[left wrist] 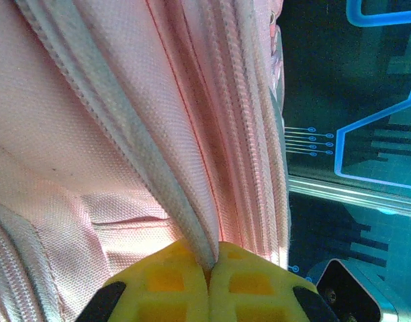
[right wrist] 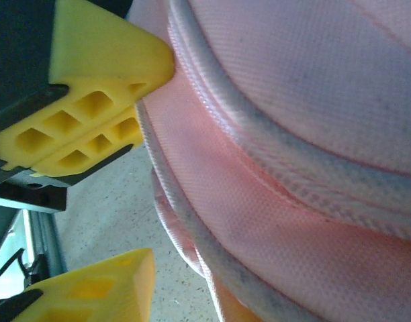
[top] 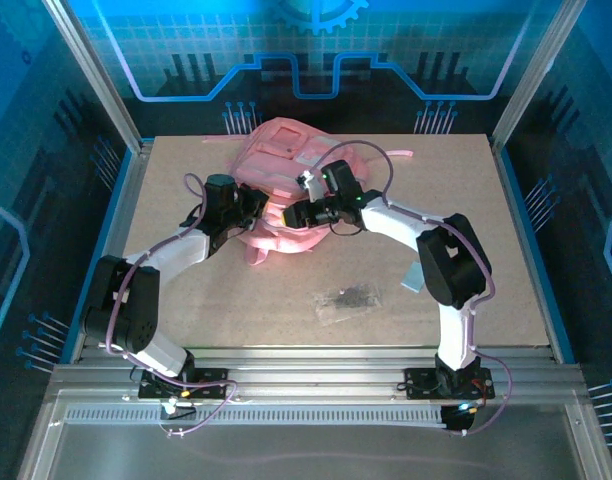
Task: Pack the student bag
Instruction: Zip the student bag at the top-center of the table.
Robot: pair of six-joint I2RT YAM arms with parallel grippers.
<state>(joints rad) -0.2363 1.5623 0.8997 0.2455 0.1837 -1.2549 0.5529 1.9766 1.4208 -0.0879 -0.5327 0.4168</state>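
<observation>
Nearest, a small dark item (top: 348, 299) lay loose on the table (top: 506, 300). Beyond, the left claw (left wrist: 209, 268) was clamped on a seam of the student bag (top: 286, 150), which lay far-centre. The right claw (right wrist: 150, 184) stood apart beside it. Packing appeared barely begun.

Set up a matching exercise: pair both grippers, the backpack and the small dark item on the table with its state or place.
1. left gripper
2. right gripper
3. student bag
4. small dark item

A. near half of the table
B. open, beside the bag
C. far half of the table
D. shut on the bag's pale piping

Pairs: 1-D, 2-B, 3-C, 4-A
</observation>
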